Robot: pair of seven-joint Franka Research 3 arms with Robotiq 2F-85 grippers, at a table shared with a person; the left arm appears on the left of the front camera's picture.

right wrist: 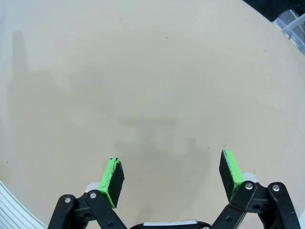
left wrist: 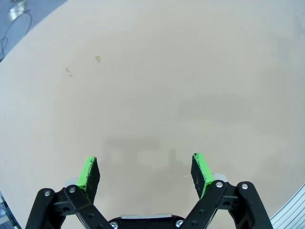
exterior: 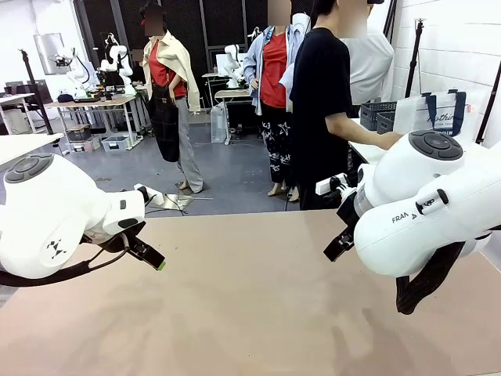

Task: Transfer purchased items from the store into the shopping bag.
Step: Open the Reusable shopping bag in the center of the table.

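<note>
Where the bench point(exterior: 250, 313) runs closest to the camera, its top is a plain tan sheet, faintly shadowed under both arms.

Left gripper point(left wrist: 144, 164): released, jaws spread wide, nothing between the green pads point(left wrist: 88, 172). It hangs above the bench near the left edge and touches nothing. A small pale fleck point(left wrist: 97, 58) lies on the surface well ahead of it.

Right gripper point(right wrist: 170, 164): also released, fingers wide apart and holding nothing. It hangs over the right half of the bench, toward the far edge.

Right arm point(exterior: 423, 204): black print on the white shell reads "FRA"; the following letters cannot be made out.

Past the far edge, a person point(exterior: 321, 102) in a black T-shirt stands at the bench's far right corner, turned to the right. One forearm point(exterior: 360, 131) stretches toward the shopping bag, and the hand is partly hidden behind the right arm.

Shopping bag point(exterior: 442, 113): whitish, upright, with navy handles point(exterior: 430, 98). It stands off the bench at far right, just behind the top of the right arm. It carries navy cursive lettering, too small to read with certainty.

Dark grey slotted basket point(exterior: 377, 116): just left of the bag, beyond the person's forearm. Its contents cannot be seen from here.
</note>
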